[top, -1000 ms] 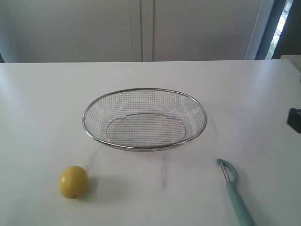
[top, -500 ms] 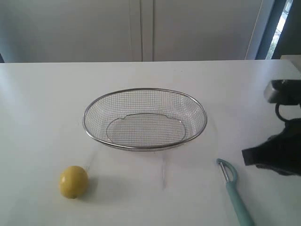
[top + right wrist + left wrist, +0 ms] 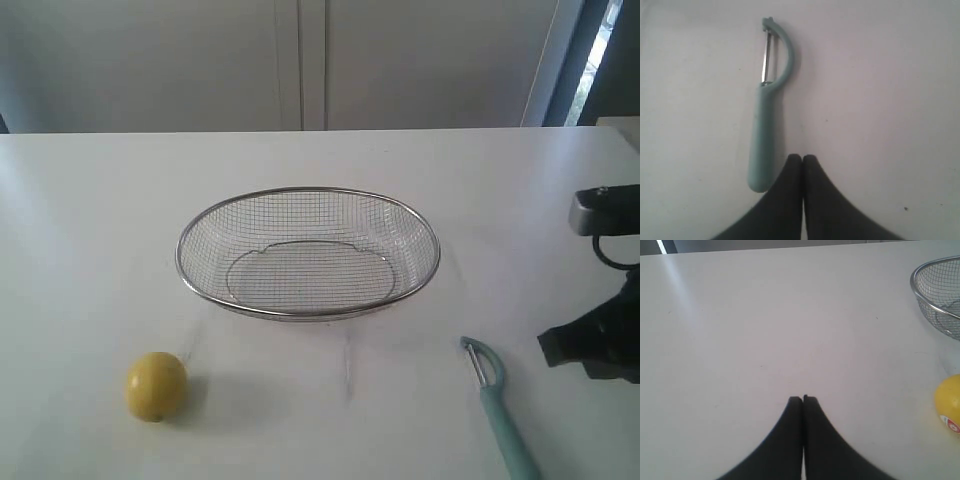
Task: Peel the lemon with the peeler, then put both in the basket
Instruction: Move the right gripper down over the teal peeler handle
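The yellow lemon (image 3: pixel 156 386) rests on the white table at the front left; it also shows at the edge of the left wrist view as lemon (image 3: pixel 950 402). The wire-mesh basket (image 3: pixel 308 312) stands empty in the middle. The pale teal peeler (image 3: pixel 500 410) lies flat at the front right, blade head toward the basket. My right gripper (image 3: pixel 802 157) is shut and empty, hovering beside the peeler (image 3: pixel 765 130) handle's end. The right arm (image 3: pixel 600 300) shows at the exterior view's right edge. My left gripper (image 3: pixel 802 399) is shut and empty over bare table, apart from the lemon.
The basket rim (image 3: pixel 925 295) shows at a corner of the left wrist view. A pale wall with cabinet panels (image 3: pixel 300 60) runs behind the table's far edge. The white table (image 3: pixel 90 230) stretches wide on the left.
The right arm came into the exterior view from the right edge, reached toward the peeler, then drew back a little to the right. Lemon, basket and peeler have not moved.
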Controlling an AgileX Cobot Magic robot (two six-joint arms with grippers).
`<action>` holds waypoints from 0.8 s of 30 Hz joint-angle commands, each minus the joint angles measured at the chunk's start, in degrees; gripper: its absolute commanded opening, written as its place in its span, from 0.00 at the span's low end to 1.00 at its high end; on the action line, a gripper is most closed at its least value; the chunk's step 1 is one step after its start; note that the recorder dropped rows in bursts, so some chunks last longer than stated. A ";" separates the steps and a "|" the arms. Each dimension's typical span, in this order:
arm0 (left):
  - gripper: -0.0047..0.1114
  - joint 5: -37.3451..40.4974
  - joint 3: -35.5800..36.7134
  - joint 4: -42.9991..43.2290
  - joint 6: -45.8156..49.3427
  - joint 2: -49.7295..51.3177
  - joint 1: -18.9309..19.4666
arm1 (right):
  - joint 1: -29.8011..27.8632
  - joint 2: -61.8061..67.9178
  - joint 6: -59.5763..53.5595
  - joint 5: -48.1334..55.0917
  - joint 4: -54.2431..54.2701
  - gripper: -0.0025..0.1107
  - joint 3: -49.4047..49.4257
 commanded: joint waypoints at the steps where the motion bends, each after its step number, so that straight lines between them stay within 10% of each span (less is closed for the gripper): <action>1: 0.04 -0.24 0.21 0.26 -0.06 -0.22 0.32 | 2.39 0.01 -4.13 1.24 2.47 0.02 -0.10; 24: 0.04 -0.24 0.21 0.26 -0.06 -0.22 0.32 | 19.12 15.58 9.59 -5.89 -8.35 0.02 -0.10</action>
